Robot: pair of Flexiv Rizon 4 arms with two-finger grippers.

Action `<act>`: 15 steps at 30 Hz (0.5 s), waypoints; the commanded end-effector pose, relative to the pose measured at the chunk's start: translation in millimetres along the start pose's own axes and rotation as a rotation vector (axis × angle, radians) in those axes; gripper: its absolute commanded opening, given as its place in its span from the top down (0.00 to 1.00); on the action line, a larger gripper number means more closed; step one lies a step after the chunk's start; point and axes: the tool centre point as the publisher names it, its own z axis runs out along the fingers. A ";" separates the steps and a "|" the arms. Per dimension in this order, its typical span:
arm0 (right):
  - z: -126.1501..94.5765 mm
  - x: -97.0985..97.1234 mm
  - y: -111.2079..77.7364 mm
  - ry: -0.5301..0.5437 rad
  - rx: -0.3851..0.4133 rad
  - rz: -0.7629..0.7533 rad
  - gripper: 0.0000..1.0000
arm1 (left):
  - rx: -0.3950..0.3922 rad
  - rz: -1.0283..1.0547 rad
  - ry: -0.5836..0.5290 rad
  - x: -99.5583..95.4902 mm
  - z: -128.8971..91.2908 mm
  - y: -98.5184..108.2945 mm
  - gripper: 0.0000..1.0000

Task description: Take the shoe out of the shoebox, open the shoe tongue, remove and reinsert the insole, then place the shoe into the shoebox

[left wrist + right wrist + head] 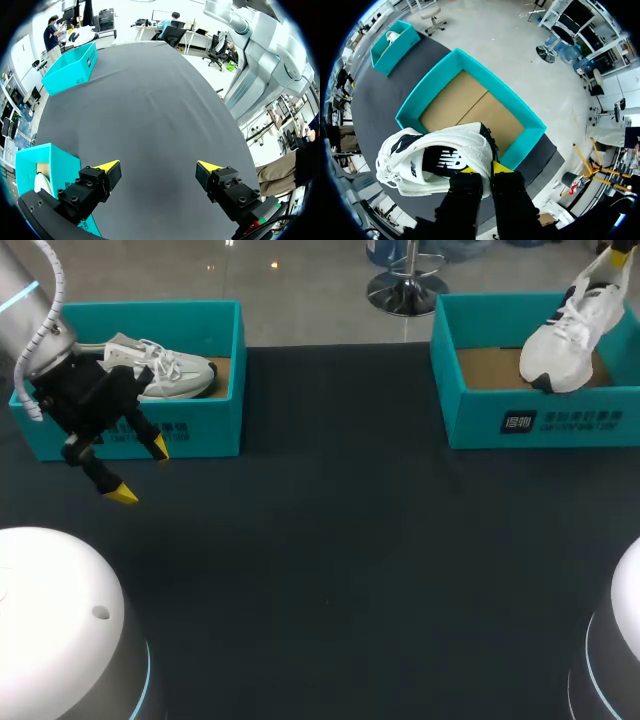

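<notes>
White shoe [565, 340] hangs toe-down over the right box [540, 425], heel collar pinched in the right tool [481, 171], likely to clear the walls; left tool [141, 470] hovers open by the left box [225, 390].

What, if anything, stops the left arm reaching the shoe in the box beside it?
Probably nothing, so likely yes. The left gripper is open and empty, just in front of the teal box. The box is lidless and the white shoe lies uncovered; only the front wall needs clearing.
</notes>
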 end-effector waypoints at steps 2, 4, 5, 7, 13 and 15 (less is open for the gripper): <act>-0.3 5.3 -5.9 -0.036 -0.113 0.316 1.00 | -0.003 0.000 0.000 0.6 -0.3 0.2 0.00; -0.3 5.3 -5.9 -0.036 -0.113 0.316 1.00 | -0.003 0.000 0.000 0.6 -0.3 0.2 0.00; -0.3 5.3 -5.9 -0.036 -0.113 0.316 1.00 | -0.003 0.000 0.000 0.6 -0.3 0.2 0.00; -0.3 5.3 -5.9 -0.036 -0.113 0.316 1.00 | -0.003 0.000 0.000 0.6 -0.3 0.2 0.00; -0.3 5.3 -5.9 -0.036 -0.113 0.316 1.00 | -0.003 0.000 0.000 0.6 -0.3 0.2 0.00; -2.2 4.1 -7.5 -0.031 -0.126 0.353 1.00 | -0.003 0.000 0.000 0.6 -0.3 0.2 0.00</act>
